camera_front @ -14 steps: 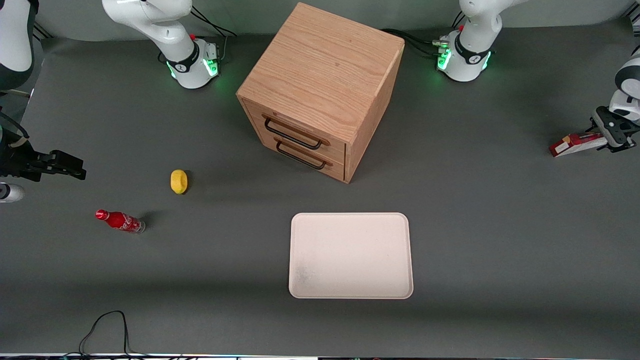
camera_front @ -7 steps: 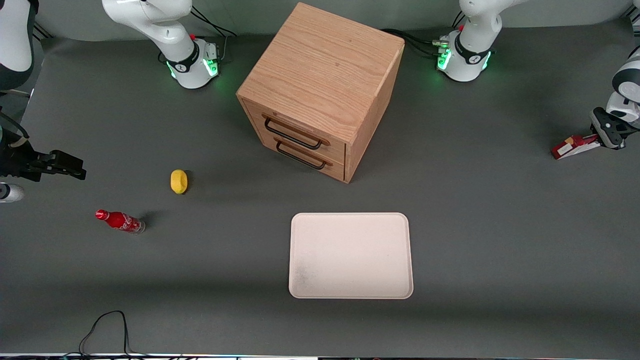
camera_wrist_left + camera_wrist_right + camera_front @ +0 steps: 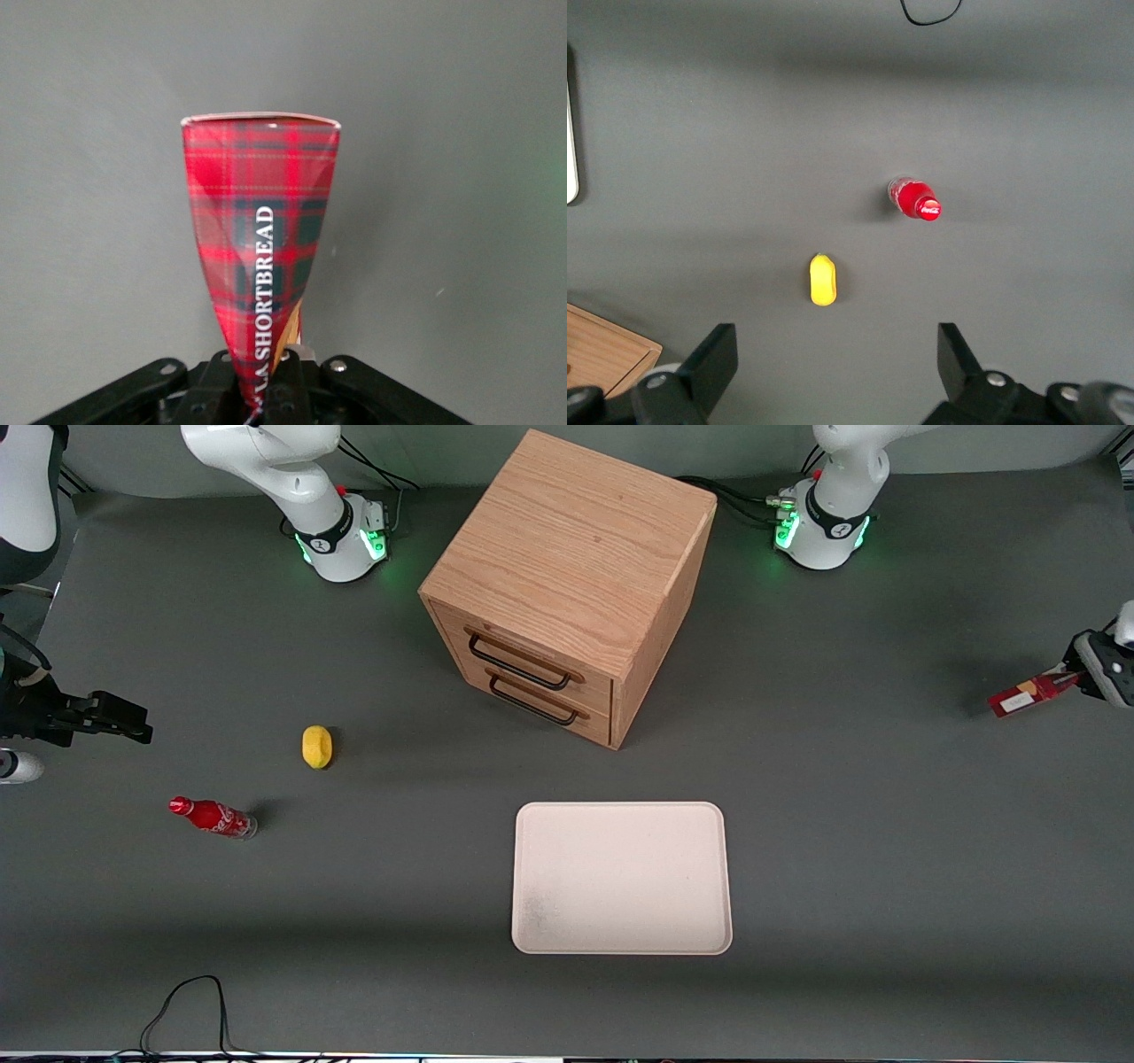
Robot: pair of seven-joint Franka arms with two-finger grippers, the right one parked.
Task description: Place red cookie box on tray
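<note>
Left gripper, jaws pinching thin red tartan cookie box above grey surface, well apart from off-white rounded tray.

Even, soft overhead light, faint shadows, green glow at arm bases.

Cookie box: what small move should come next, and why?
Probably carry it toward the tray. The claw is shut on the box, lifted at the working arm's end of the table, and the tray lies nearer the front camera, with nothing on it.
</note>
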